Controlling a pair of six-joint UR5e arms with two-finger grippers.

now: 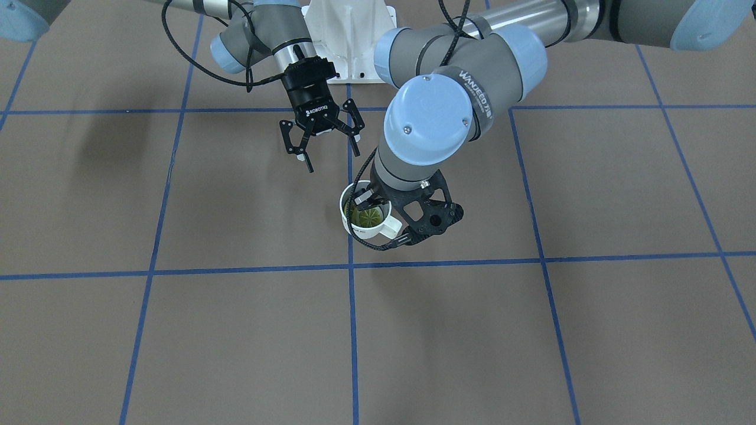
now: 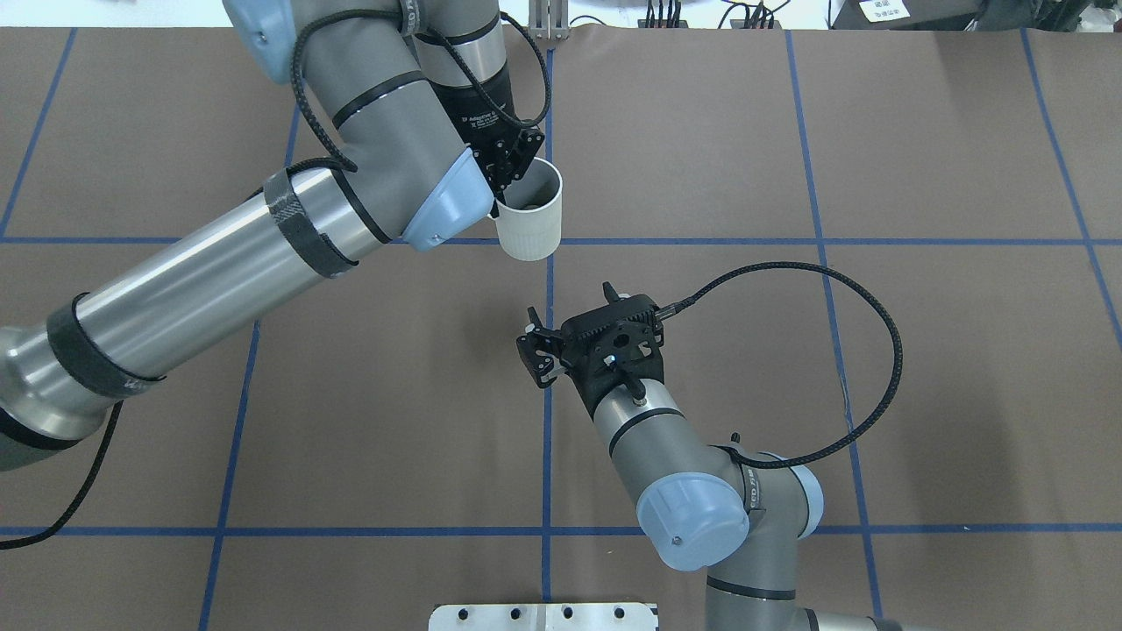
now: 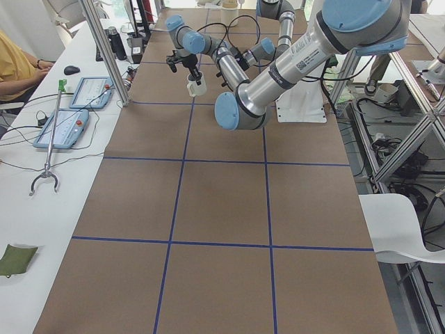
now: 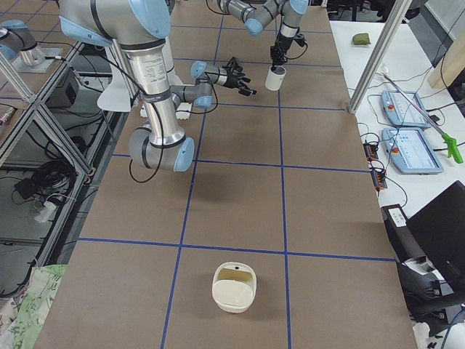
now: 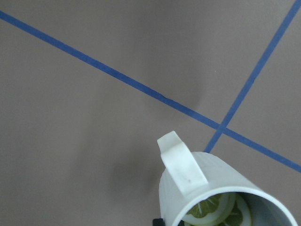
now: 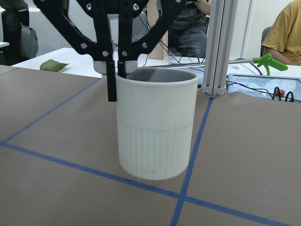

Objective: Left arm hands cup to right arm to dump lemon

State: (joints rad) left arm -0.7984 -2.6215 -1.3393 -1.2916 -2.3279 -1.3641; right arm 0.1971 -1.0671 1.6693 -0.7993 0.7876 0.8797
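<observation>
The left arm holds the cup by its rim. I think the cup hangs a little above the table, because its shadow lies off to one side. The left gripper pinches the rim, one finger inside and one outside. The cup is upright, so the lemon sits safe at the bottom and cannot spill too soon.

The right arm is close by. The right gripper is spread wide and has nothing in it. It points at the smooth side of the cup, ready to take it. The handle points away from it, so that is no bother. But the pinching fingers sit on the rim, so the right gripper should grab lower down or it may bump them.

Far down the table lies a white dish. A person in yellow sits off to the side.
</observation>
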